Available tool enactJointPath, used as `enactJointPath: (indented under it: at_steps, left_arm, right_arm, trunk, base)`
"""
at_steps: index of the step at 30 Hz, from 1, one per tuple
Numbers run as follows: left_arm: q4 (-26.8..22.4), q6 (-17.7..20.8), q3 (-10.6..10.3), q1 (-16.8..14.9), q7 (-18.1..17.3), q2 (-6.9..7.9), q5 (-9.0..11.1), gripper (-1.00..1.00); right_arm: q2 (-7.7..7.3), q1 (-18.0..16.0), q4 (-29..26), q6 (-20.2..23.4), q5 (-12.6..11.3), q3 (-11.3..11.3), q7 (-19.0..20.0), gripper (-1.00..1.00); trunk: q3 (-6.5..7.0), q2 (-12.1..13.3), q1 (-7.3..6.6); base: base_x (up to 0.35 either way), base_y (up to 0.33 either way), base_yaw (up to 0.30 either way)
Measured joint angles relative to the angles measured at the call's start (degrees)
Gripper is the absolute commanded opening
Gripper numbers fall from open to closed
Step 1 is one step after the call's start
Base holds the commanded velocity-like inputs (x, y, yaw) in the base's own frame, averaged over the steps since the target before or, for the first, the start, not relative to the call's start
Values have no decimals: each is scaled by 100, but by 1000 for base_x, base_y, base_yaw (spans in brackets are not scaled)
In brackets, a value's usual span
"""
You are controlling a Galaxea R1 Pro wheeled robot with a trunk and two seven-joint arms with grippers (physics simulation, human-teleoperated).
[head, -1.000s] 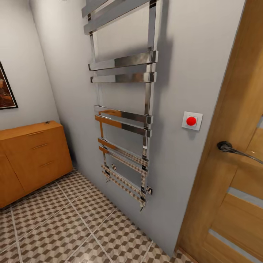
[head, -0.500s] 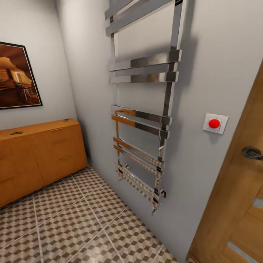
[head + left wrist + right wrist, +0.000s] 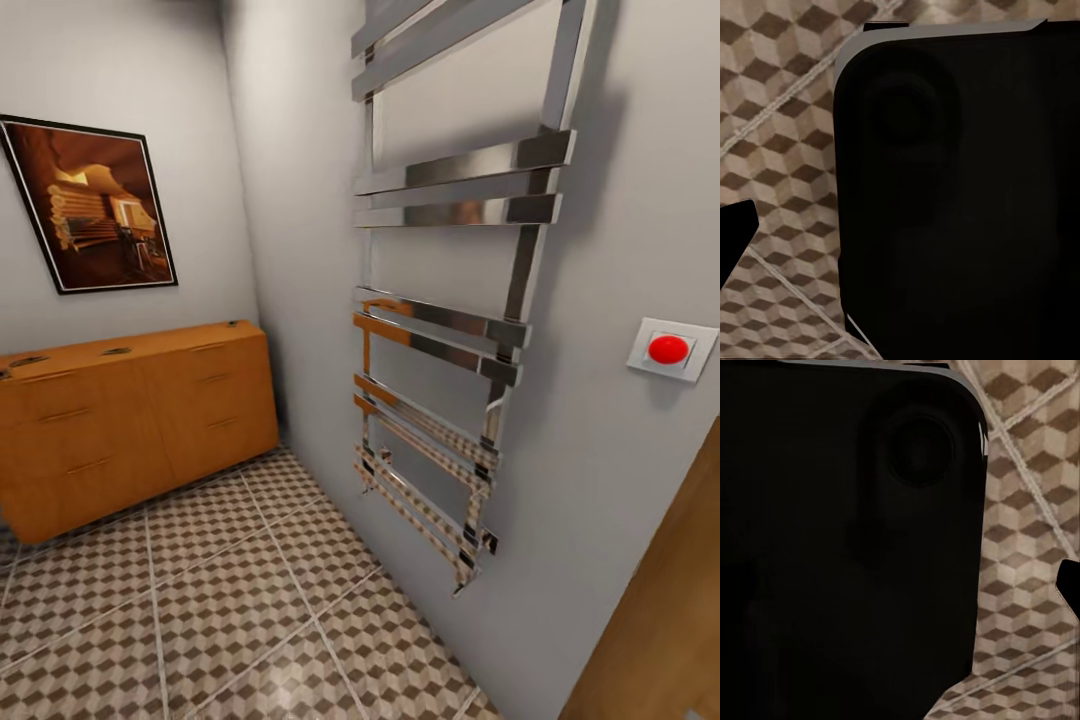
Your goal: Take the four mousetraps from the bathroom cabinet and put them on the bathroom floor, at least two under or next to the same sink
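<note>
The orange-brown cabinet (image 3: 130, 420) stands against the far wall at the left of the head view, with its drawers shut. On its flat top lie small flat mousetraps: one at the right end (image 3: 232, 323), one near the middle (image 3: 117, 351), one further left (image 3: 28, 361). The bathroom floor (image 3: 220, 600) of cube-pattern tiles stretches from the cabinet toward me. In each wrist view a large black body blocks most of the picture over the tiled floor (image 3: 780, 150) (image 3: 1020, 547). A single dark tip (image 3: 733, 236) (image 3: 1069, 581) juts in at the edge of each, so I cannot tell how the fingers stand.
A tall chrome towel rail (image 3: 450, 330) is fixed to the right-hand wall and sticks out over the floor. A white switch with a red button (image 3: 668, 350) sits beside a wooden door edge (image 3: 670, 620) at the lower right. A framed picture (image 3: 95, 205) hangs above the cabinet.
The whole head view has swung left: the camera turned. The door and its handle slid out at the right; the picture and more of the cabinet top came in.
</note>
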Motion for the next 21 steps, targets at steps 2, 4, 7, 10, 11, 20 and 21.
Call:
enactJointPath:
  at_steps: [2, 4, 7, 10, 11, 20, 21]
  left_arm:
    - [0, 0, 0, 0, 0, 0, 0, 100]
    - [0, 0, 0, 0, 0, 0, 0, 100]
    - [0, 0, 0, -1, 0, 0, 0, 100]
    - [0, 0, 0, -1, 0, 0, 0, 100]
    - [0, 0, 0, -1, 0, 0, 0, 100]
    - [0, 0, 0, -1, 0, 0, 0, 100]
    - [0, 0, 0, -1, 0, 0, 0, 100]
  right_arm:
    - [0, 0, 0, -1, 1, 1, 0, 100]
    - [0, 0, 1, -2, 1, 1, 0, 100]
    - [0, 0, 1, 2, 6, 4, 0, 100]
    - [0, 0, 2, 2, 7, 5, 0, 100]
    - [0, 0, 2, 3, 8, 5, 0, 100]
    - [0, 0, 1, 1, 6, 4, 0, 100]
    - [0, 0, 1, 2, 8, 7, 0, 100]
  trunk:
    - [0, 0, 0]
    - [0, 0, 0]
    - [0, 0, 0]
    - [0, 0, 0]
    - [0, 0, 0]
    - [0, 0, 0]
    - [0, 0, 0]
  base:
    - [0, 0, 276]
    - [0, 0, 276]
    - [0, 0, 276]
    - [0, 0, 276]
    - [0, 0, 276]
    - [0, 0, 276]
    - [0, 0, 276]
